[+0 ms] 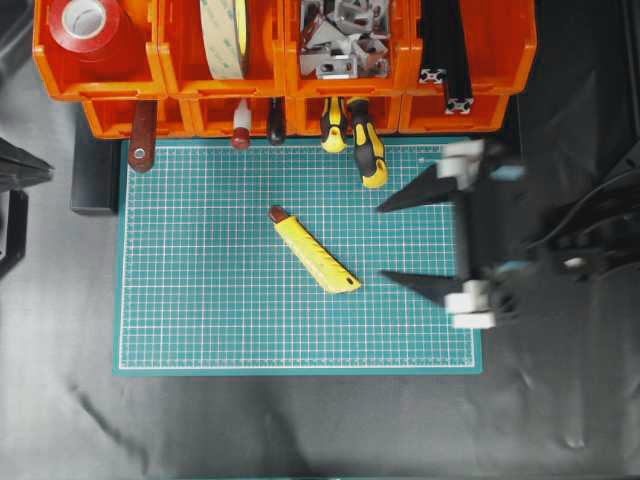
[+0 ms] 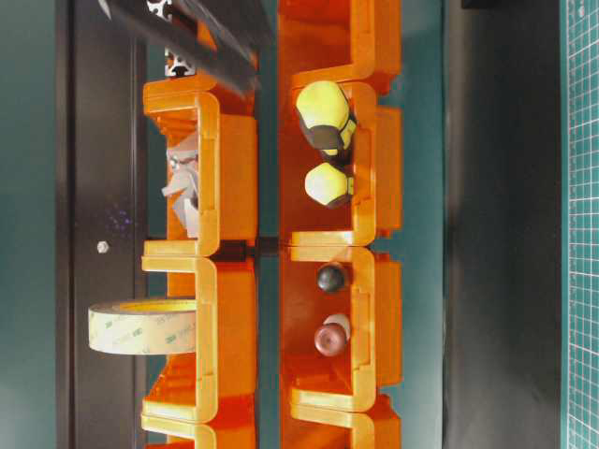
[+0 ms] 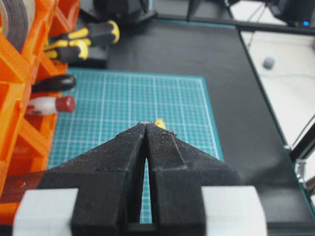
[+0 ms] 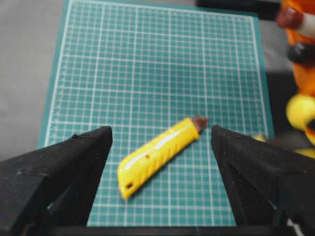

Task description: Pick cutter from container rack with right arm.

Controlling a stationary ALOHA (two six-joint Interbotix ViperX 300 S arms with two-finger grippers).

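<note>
The yellow cutter (image 1: 313, 250) with its dark brown end cap lies flat and diagonal in the middle of the green mat (image 1: 200, 320), outside the orange container rack (image 1: 215, 118) at the back. My right gripper (image 1: 381, 242) hovers just right of the cutter, open wide, holding nothing. In the right wrist view the cutter (image 4: 160, 152) lies between and ahead of the spread fingers (image 4: 74, 167) without touching them. My left gripper (image 3: 146, 126) is shut on nothing at the mat's left side, and a sliver of the cutter (image 3: 160, 123) peeks past its tips.
Yellow-and-black screwdrivers (image 1: 368, 150), a red-capped tool (image 1: 241, 135) and a brown handle (image 1: 141, 140) stick out of the lower bins over the mat's far edge. Upper bins hold tape rolls (image 1: 222, 35), metal brackets (image 1: 340, 40) and black extrusions (image 1: 445, 60). Black tabletop surrounds the mat.
</note>
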